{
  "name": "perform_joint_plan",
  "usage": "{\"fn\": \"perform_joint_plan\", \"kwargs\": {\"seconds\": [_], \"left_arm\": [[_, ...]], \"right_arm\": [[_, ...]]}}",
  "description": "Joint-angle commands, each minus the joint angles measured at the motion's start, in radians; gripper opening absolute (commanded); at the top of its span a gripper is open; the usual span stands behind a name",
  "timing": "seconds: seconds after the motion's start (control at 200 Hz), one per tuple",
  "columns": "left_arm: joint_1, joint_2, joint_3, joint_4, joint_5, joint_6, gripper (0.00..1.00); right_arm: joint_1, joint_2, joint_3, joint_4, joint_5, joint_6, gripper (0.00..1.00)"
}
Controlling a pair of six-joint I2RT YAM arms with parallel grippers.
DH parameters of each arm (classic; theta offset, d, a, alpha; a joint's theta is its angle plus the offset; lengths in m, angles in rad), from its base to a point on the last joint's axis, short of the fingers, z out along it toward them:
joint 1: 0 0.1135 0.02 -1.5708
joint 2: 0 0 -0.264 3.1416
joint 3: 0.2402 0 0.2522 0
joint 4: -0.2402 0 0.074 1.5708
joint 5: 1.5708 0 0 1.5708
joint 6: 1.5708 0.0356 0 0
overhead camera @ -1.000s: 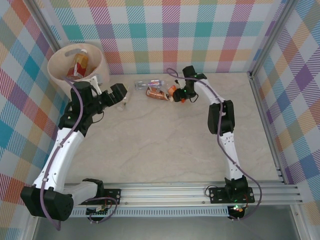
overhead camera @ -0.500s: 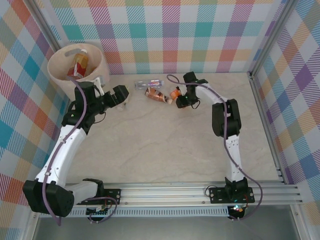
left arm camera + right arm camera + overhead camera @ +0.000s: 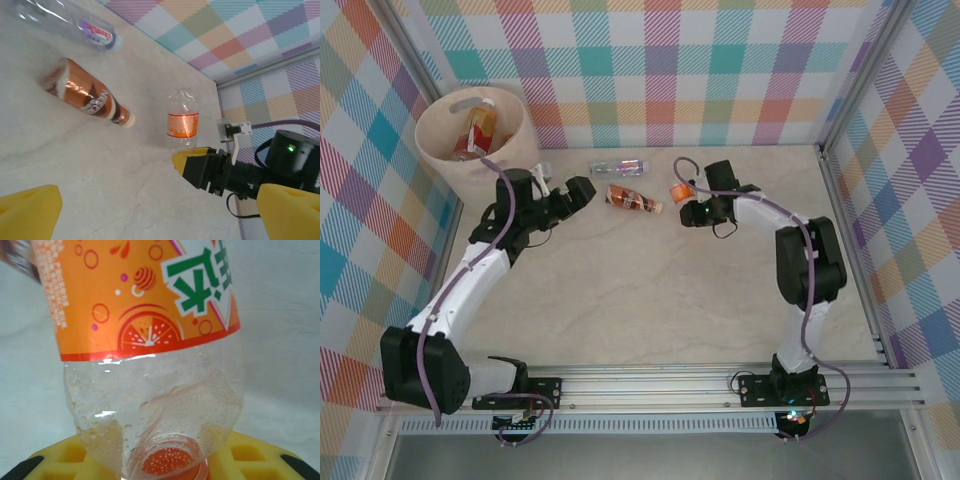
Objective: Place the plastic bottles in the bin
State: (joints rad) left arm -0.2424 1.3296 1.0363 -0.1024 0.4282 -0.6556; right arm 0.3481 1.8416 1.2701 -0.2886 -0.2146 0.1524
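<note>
While the right gripper [image 3: 186,159] is clenched on the cap end of the orange-labelled bottle [image 3: 182,120], the step in hand is judged to be carrying that bottle to the bin [image 3: 432,148], which stands at the far left corner of the table [image 3: 650,290], well apart from the grasp. Whether the bottle's body rests on the table or has left it cannot be told. To do this well, the grip should stay firm on the stiff neck, not the thin wall, since so light a bottle may swing. The bottle should be raised above the rim before release. The path should also pass clear of the left gripper [image 3: 578,190], which hangs released, jaws wide, between bin and bottles. By count, three bottles lie outside the bin. One is the held bottle. The second is a brown-labelled bottle [image 3: 87,100] lying on its side near the middle. The third is a clear bottle [image 3: 75,25] with a purple-pink label, beyond it toward the back wall. Inside the single bin at least two bottles [image 3: 478,128] show, and more may be hidden below.
</note>
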Motion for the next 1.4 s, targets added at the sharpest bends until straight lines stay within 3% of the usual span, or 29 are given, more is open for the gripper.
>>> {"fn": "perform_joint_plan", "kwargs": {"seconds": [0.0, 0.23, 0.48, 0.68, 0.79, 0.915, 1.03, 1.145, 1.185, 1.295, 1.395], "left_arm": [[-0.040, 0.060, 0.009, 0.113, 0.066, -0.036, 1.00], [-0.106, 0.203, 0.032, 0.254, 0.156, -0.081, 1.00], [-0.148, 0.301, 0.069, 0.317, 0.171, -0.104, 1.00], [-0.158, 0.362, 0.091, 0.306, 0.082, -0.101, 1.00], [-0.162, 0.405, 0.108, 0.335, 0.100, -0.101, 1.00], [-0.172, 0.425, 0.107, 0.413, 0.166, -0.110, 0.93], [-0.171, 0.410, 0.094, 0.423, 0.176, -0.100, 0.79], [-0.171, 0.380, 0.090, 0.412, 0.177, -0.084, 0.64], [-0.172, 0.374, 0.090, 0.417, 0.183, -0.086, 0.61], [-0.166, 0.346, 0.091, 0.404, 0.173, -0.081, 0.58], [-0.151, 0.315, 0.094, 0.360, 0.147, -0.066, 0.56]], "right_arm": [[0.025, -0.069, -0.077, 0.177, -0.123, 0.098, 0.35], [0.084, -0.084, -0.129, 0.241, -0.238, 0.085, 0.37], [0.117, -0.070, -0.130, 0.309, -0.365, 0.084, 0.37], [0.136, -0.075, -0.131, 0.339, -0.478, 0.084, 0.37], [0.143, -0.077, -0.123, 0.340, -0.552, 0.089, 0.37], [0.143, -0.073, -0.113, 0.333, -0.601, 0.102, 0.37], [0.143, -0.085, -0.111, 0.313, -0.620, 0.093, 0.39], [0.143, -0.105, -0.100, 0.260, -0.613, 0.057, 0.47], [0.142, -0.115, -0.102, 0.253, -0.609, 0.048, 0.54], [0.132, -0.154, -0.120, 0.237, -0.579, 0.022, 0.71], [0.112, -0.200, -0.153, 0.238, -0.564, -0.001, 0.78]]}}
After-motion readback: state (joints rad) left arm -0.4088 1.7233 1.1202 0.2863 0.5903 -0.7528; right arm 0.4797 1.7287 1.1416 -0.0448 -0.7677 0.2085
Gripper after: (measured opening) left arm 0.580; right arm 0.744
